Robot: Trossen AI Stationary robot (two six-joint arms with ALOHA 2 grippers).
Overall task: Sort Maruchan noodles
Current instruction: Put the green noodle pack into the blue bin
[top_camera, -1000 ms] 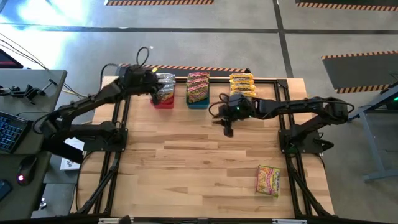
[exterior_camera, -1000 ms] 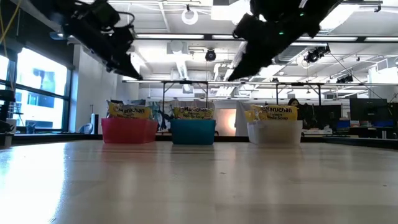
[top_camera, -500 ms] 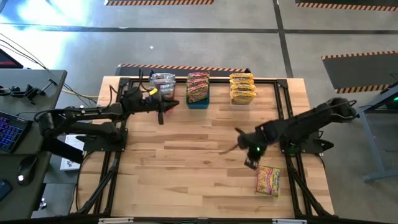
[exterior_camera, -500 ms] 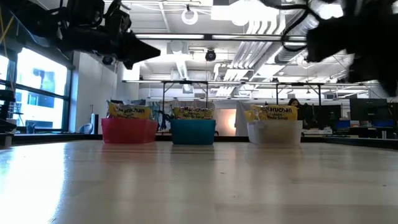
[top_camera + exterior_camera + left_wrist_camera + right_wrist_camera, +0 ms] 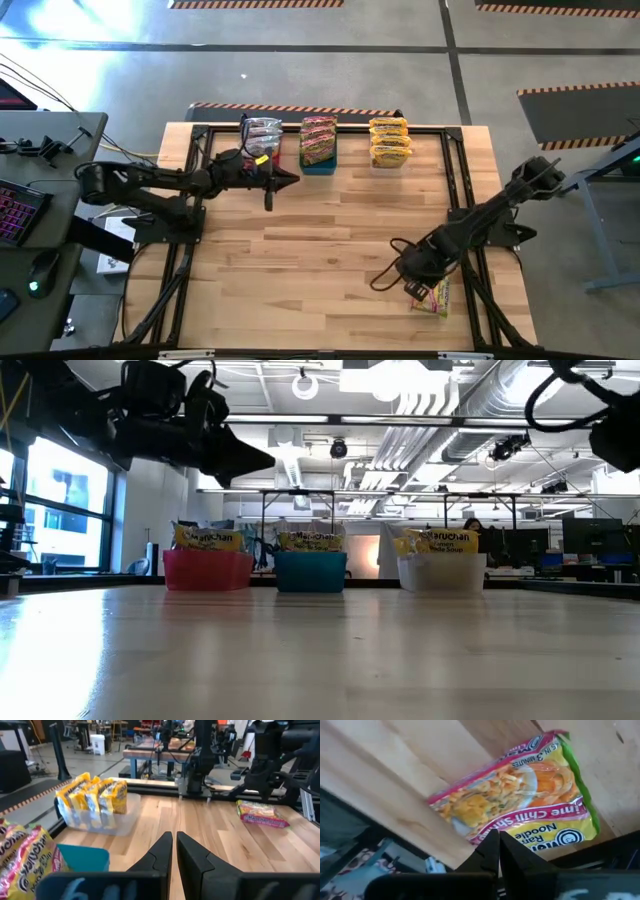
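Observation:
One loose Maruchan packet (image 5: 434,296), printed red, yellow and green, lies flat near the table's near right corner; it fills the right wrist view (image 5: 520,795). My right gripper (image 5: 411,289) (image 5: 496,836) hangs over its left edge, pointing down, fingers shut. My left gripper (image 5: 272,186) (image 5: 174,837) is shut and empty, held level above the table just on the near side of the pink bin (image 5: 262,157). Silvery packets stand in the pink bin, red ones in the blue bin (image 5: 318,163), yellow ones in the clear bin (image 5: 389,160). My right gripper comes at the loose packet's long edge (image 5: 485,827) from above with shut fingers. I cannot tell whether the fingertips touch the packet. The packet lies flat on the wood.
The three bins stand in a row along the far edge (image 5: 207,570) (image 5: 311,572) (image 5: 442,573). Black frame rails (image 5: 191,200) run along the table's left and right sides. Bare wood (image 5: 320,250) spans the middle between the arms.
My left gripper has drawn back from over the pink bin toward the near side and the right, and now lies level. My right gripper has swung from beside the clear bin across the table toward the near right corner and come down over the loose packet.

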